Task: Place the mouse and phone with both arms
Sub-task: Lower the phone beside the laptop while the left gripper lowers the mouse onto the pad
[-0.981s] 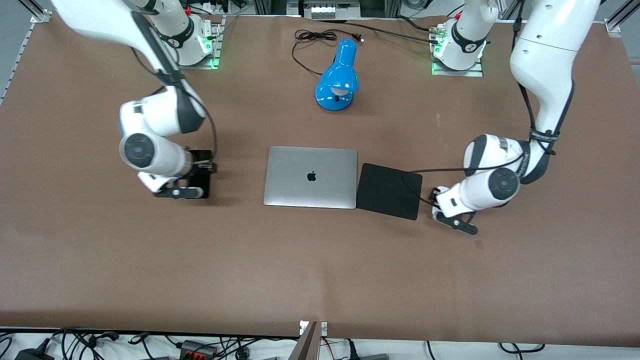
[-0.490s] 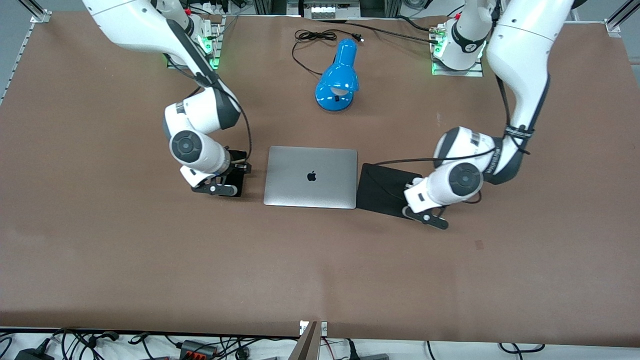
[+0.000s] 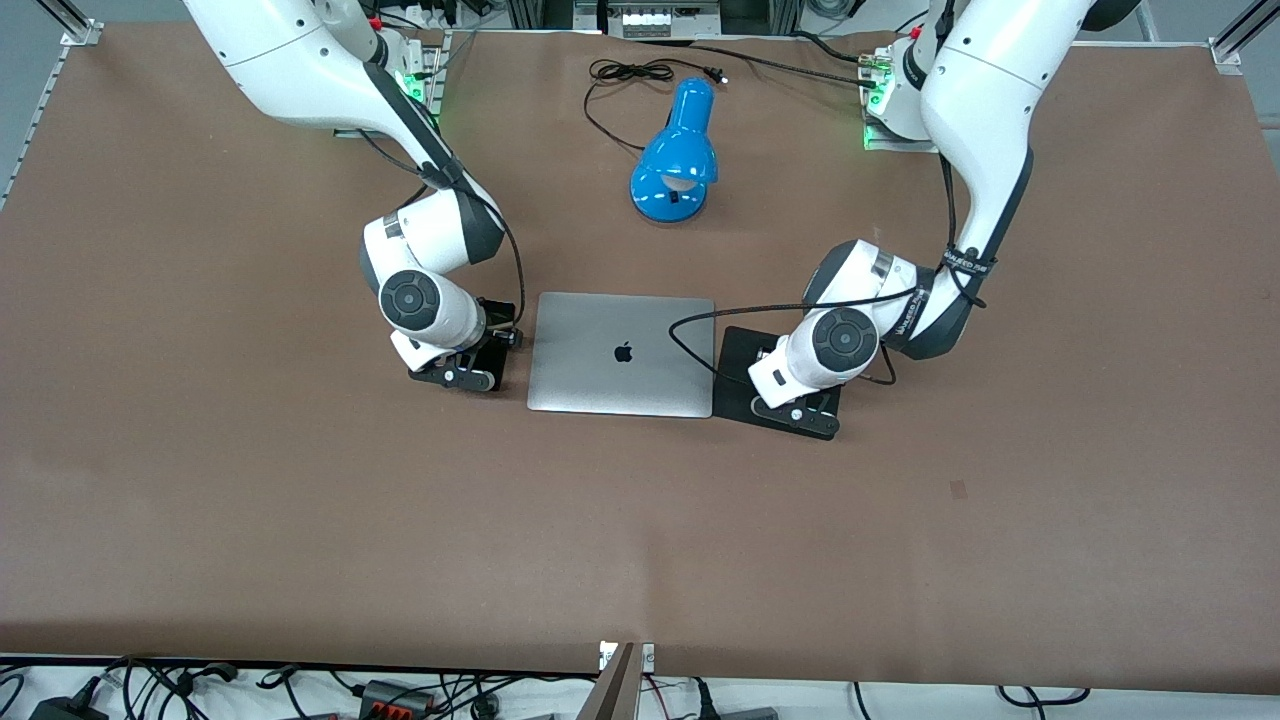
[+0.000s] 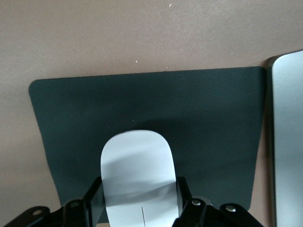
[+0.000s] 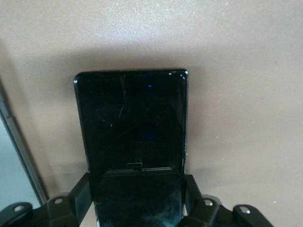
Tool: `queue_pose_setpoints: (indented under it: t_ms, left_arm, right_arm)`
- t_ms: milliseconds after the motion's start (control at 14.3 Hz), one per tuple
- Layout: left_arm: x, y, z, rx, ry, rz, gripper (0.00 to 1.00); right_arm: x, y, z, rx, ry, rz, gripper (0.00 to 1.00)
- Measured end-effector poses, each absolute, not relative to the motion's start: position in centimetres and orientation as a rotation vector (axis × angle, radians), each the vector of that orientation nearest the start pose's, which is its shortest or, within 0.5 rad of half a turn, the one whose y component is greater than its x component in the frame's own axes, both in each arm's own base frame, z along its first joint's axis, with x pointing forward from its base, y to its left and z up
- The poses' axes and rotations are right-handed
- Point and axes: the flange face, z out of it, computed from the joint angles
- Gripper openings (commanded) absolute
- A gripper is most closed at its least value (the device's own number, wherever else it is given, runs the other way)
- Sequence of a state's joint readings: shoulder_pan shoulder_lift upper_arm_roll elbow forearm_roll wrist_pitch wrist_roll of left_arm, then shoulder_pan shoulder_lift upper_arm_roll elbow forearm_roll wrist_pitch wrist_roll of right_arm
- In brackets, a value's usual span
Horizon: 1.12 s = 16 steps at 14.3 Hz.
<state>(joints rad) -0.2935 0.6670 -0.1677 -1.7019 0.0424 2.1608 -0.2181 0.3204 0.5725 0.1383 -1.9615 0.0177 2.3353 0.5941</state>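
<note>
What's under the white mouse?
The black mouse pad lies under the mouse, which the left tool grips by its sides. The patch of pad right under the mouse is covered, so whether it touches cannot be seen.

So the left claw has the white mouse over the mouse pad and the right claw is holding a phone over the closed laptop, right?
Not quite. The right claw holds the phone over bare table beside the laptop, as the right wrist view shows. The left claw does hold the mouse over the mouse pad.
</note>
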Motion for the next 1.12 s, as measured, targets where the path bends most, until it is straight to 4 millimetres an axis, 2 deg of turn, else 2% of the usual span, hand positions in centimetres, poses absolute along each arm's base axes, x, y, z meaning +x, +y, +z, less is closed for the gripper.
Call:
queue_pose_setpoints:
  t_ms: [210, 350, 490, 561, 631, 911, 1051, 1121]
  left_arm:
    - [59.0, -27.8, 18.9, -3.103, 0.374, 0.342, 0.55]
    - [59.2, -27.9, 18.8, -3.113, 0.368, 0.321, 0.6]
    - [59.2, -28.0, 18.7, -3.118, 0.367, 0.308, 0.9]
    - [59.2, -28.1, 18.6, -3.119, 0.367, 0.308, 1.0]
    - [59.2, -28.1, 18.5, -3.119, 0.366, 0.308, 1.0]
    - [59.7, -28.0, 19.1, -3.126, 0.354, 0.288, 1.0]
    - [60.8, -26.9, 20.7, -3.13, 0.324, 0.262, 1.0]
    - [61.5, -25.7, 22.0, -3.131, 0.293, 0.259, 1.0]
  right_arm:
    - [53.4, 26.4, 16.6, -3.129, 0.257, 0.312, 0.26]
    - [53.3, 26.7, 16.6, -3.129, 0.248, 0.306, 0.26]
    - [53.2, 26.9, 16.6, -3.129, 0.241, 0.305, 0.3]
    - [53.2, 26.9, 16.6, -3.129, 0.242, 0.305, 0.56]
    - [53.2, 26.9, 16.6, -3.129, 0.242, 0.305, 1.0]
    - [53.6, 26.8, 16.9, -3.127, 0.262, 0.291, 1.0]
    - [54.3, 26.9, 18.3, -3.119, 0.263, 0.251, 1.0]
    - [54.7, 27.1, 19.5, -3.113, 0.262, 0.221, 1.0]
